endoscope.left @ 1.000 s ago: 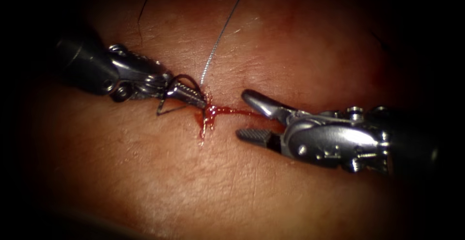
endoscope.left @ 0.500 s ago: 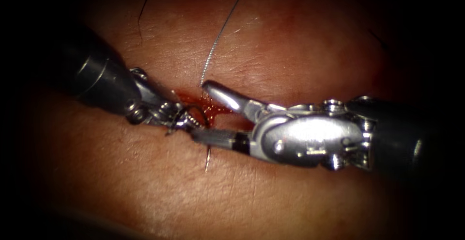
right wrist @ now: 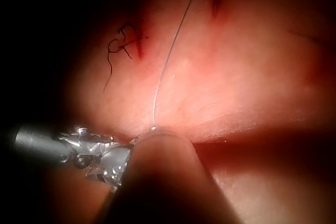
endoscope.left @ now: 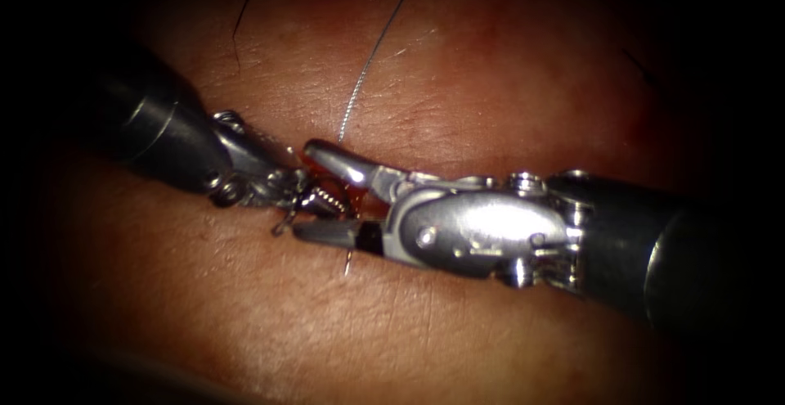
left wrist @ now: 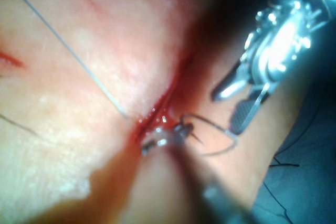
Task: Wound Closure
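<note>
Right hand (endoscope.left: 315, 191) spread wide, now nearer left hand (endoscope.left: 315, 203) grasping needle (endoscope.left: 349, 259), tip protruding from tissue (endoscope.left: 425, 323)

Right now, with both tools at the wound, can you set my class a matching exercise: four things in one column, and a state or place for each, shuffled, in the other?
Things:
1. left tool
2. right tool
3. thread
4. red fluid

States or places:
A. jaws open, one on either side of the other tool's tip
B. pooled in the cut
C. jaws shut on the needle
D. a thin pale line running up over the tissue, away from the cut

Pairs: 1-C, 2-A, 3-D, 4-B.
</note>
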Tool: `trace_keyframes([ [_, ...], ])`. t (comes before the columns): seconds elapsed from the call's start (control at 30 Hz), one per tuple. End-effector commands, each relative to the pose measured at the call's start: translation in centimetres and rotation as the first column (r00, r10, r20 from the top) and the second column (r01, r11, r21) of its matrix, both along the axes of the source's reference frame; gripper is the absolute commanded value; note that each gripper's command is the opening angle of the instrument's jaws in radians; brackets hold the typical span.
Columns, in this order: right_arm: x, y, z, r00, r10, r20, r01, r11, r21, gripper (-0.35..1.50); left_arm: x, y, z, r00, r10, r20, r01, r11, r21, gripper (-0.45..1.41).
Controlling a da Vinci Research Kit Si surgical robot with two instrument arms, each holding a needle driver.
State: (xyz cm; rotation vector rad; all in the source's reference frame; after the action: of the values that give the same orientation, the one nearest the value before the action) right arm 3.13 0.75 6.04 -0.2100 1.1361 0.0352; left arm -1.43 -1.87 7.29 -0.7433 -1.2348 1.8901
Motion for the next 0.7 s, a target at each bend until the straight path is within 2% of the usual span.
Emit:
trace_keyframes([
  [0.03, 0.08, -0.03, 0.07, 1.000, -0.004, 0.003, 0.004, 1.000, 0.010, 1.21, -0.01, -0.08, 0.05, 1.000, 0.005, -0.002, -0.005, 1.000, -0.001, -0.45],
  [0.37, 0.11, -0.03, 0.20, 0.998, -0.035, 0.046, 0.037, 0.999, -0.030, 1.16, -0.03, -0.11, 0.04, 1.000, 0.008, -0.011, -0.008, 1.000, -0.002, -0.45],
  [0.57, 0.15, 0.01, 0.24, 0.994, -0.061, 0.096, 0.068, 0.995, -0.068, 0.93, -0.04, -0.13, 0.03, 1.000, 0.017, -0.018, -0.017, 1.000, -0.008, -0.45],
  [0.7, 0.19, -0.02, 0.27, 0.990, -0.074, 0.118, 0.084, 0.994, -0.077, 0.86, -0.05, -0.13, 0.02, 0.999, 0.023, -0.027, -0.024, 1.000, -0.009, -0.45],
])
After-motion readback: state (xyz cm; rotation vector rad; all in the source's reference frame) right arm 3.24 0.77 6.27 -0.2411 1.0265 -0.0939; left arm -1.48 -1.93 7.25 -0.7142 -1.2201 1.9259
